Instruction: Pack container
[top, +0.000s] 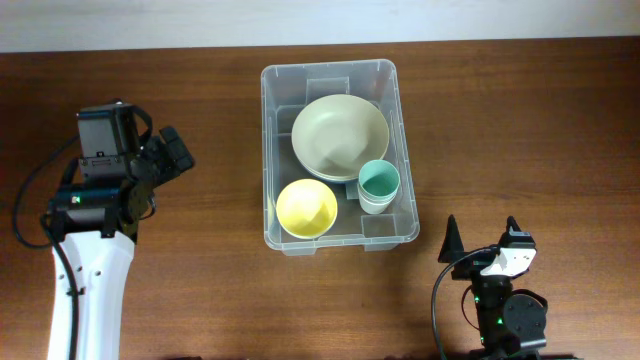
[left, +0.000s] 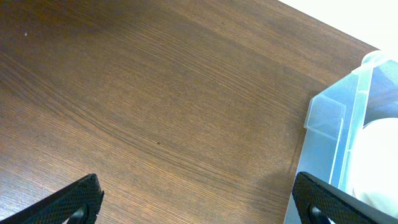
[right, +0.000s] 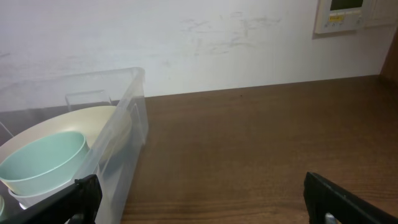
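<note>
1. While I checked the rig, the left hand (left: 198, 202) and the right hand (top: 482, 238) both stood wide open, and neither gripped anything.
2. The container (top: 328, 66) sat on the counter (top: 520, 130). It was just off the left hand's right finger and ahead and to the left of the right hand, touching neither.
3. Inside it were a large pale bowl (top: 340, 135), a yellow bowl (top: 306, 208) and a teal cup (top: 379, 182) nested in a white cup (top: 374, 205). The cups stood in the part nearest the right hand.
4. I saw no loose item on the counter beside either hand, so I judged the packing finished or close to it.
5. At most a lid might have remained to fit, though none was in view.
</note>
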